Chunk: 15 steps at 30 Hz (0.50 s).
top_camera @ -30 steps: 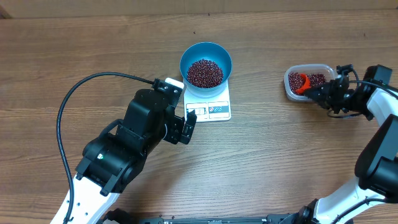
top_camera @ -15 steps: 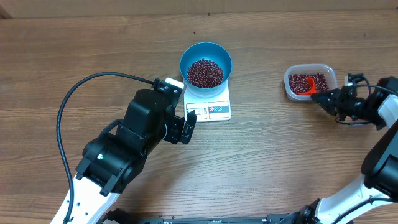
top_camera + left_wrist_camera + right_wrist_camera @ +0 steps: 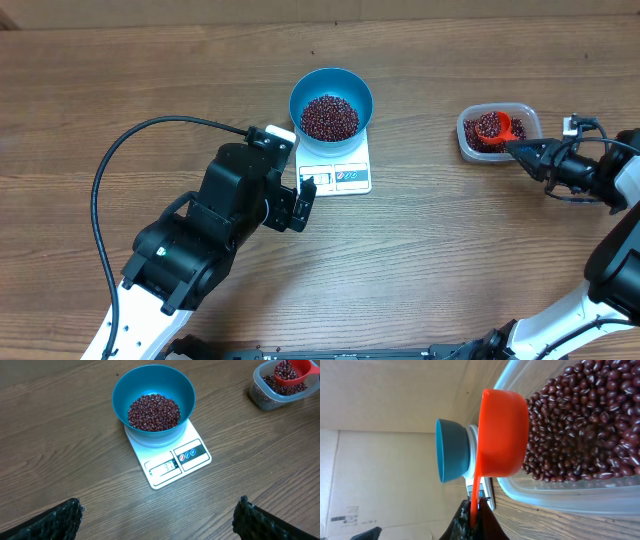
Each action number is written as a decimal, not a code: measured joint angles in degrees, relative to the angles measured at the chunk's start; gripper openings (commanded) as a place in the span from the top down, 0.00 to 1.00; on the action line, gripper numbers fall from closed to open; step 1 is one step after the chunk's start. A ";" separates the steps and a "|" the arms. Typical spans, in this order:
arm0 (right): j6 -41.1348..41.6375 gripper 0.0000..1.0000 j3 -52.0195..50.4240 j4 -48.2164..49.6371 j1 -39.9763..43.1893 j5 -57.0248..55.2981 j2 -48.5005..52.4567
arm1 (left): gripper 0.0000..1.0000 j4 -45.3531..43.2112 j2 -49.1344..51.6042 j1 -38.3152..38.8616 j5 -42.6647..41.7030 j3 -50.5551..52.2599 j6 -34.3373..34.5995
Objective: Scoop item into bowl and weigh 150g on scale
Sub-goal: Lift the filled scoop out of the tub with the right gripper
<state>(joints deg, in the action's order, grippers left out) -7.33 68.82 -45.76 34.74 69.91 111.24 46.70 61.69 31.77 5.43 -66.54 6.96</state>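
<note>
The wooden tabletop (image 3: pixel 150 80) carries everything here. My left arm (image 3: pixel 210 230) is the biggest thing on it. It lies folded over the near-left part of the tabletop, wrist pointing toward the far edge. My left gripper (image 3: pixel 305 195) hangs just short of the scale's near edge. Its jaws are spread wide, with nothing between the fingers (image 3: pixel 60 520) but bare wood.

My right arm (image 3: pixel 615 230) comes in from the near-right corner and bends back toward the middle. My right gripper (image 3: pixel 530 152) is by the right edge, clamped tight on the handle of the red-orange scoop (image 3: pixel 492 127).

The white scale (image 3: pixel 350 177) sits near the middle of the far edge, display and buttons facing the near edge. The blue bowl (image 3: pixel 300 90) stands on its far half, well apart from my right gripper. The clear plastic tub (image 3: pixel 463 140) sits toward the far-right corner.

The scoop's cup is over the tub's opening, loaded with beans. More beans (image 3: pixel 329 117) are heaped in the bottom of the bowl, and others lie in the tub.
</note>
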 measured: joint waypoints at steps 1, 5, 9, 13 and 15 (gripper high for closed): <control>0.02 0.96 0.00 -0.11 0.04 0.52 0.00 | 0.01 0.00 0.00 0.00 0.00 0.00 -0.02; 0.00 0.96 0.00 -0.17 0.09 3.04 0.00 | 0.01 0.00 0.00 0.00 0.00 0.00 -0.02; -0.02 0.96 0.00 -0.20 0.09 6.27 0.00 | 0.00 0.00 0.00 0.00 0.00 0.00 -0.02; 0.02 0.96 0.00 -0.20 0.02 9.60 0.00 | 0.00 0.00 0.00 0.00 0.00 0.00 -0.02; 0.00 0.96 0.00 -0.20 -0.24 11.06 0.00 | 0.00 0.00 0.00 0.00 0.00 0.00 -0.02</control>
<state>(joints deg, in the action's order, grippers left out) -7.33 68.82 -45.95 34.50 80.97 111.24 46.70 61.69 31.77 5.43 -66.54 6.94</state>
